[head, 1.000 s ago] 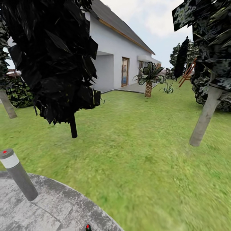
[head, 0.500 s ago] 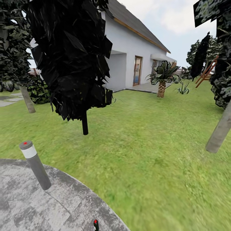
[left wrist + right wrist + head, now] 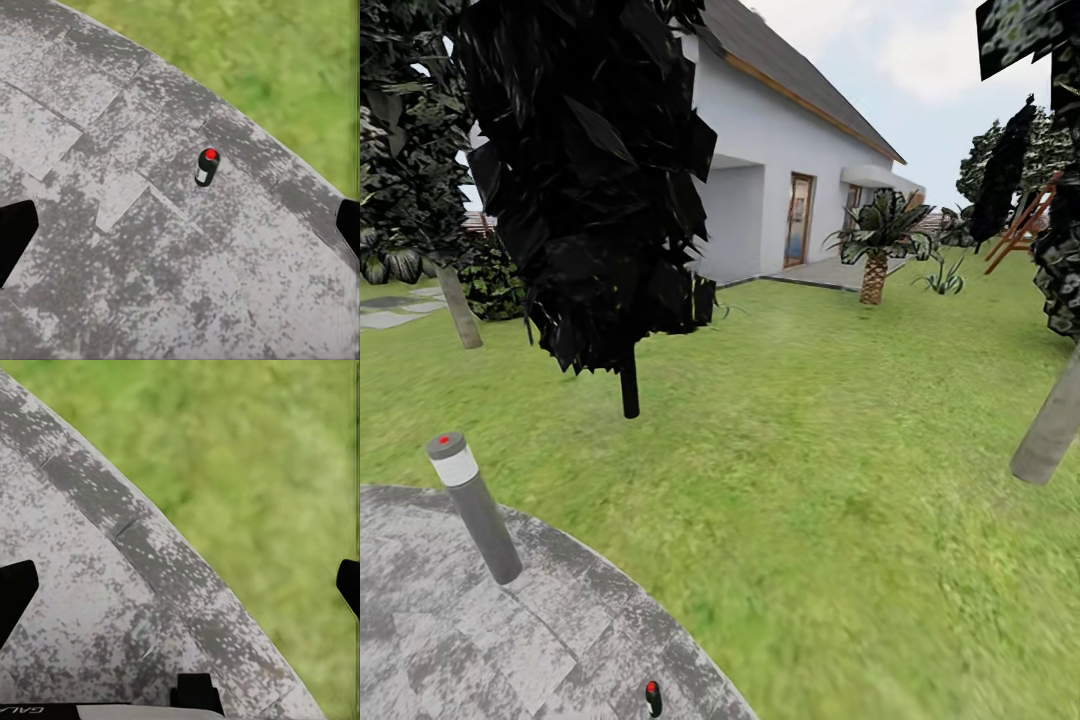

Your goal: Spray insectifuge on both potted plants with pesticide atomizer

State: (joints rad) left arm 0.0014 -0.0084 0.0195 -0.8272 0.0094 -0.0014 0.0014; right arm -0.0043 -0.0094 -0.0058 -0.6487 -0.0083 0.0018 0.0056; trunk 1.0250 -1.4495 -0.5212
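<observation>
The atomizer [image 3: 206,166] is standing upright on the patio [image 3: 112,247], small and dark-bodied with a red dot on top; in the head view it [image 3: 652,698] is sitting near the patio's curved edge, at the bottom of the picture. In the left wrist view it is lying ahead of the left end effector [image 3: 180,225], between the lines of its two dark fingertips [image 3: 15,236], well apart from both, nothing held, and the fingers are standing wide.

The right end effector [image 3: 180,589] is also spreading wide and holding nothing, hovering over the patio rim where mottled grey paving is meeting the lawn [image 3: 255,457].

Going left to right in the head view: a grey lamp post [image 3: 473,507] is leaning on the patio, a dark-leaved tree [image 3: 595,180] is rising from the grass, a white house [image 3: 780,170] is standing behind, then a palm [image 3: 875,250] and a pale trunk [image 3: 1048,425].
</observation>
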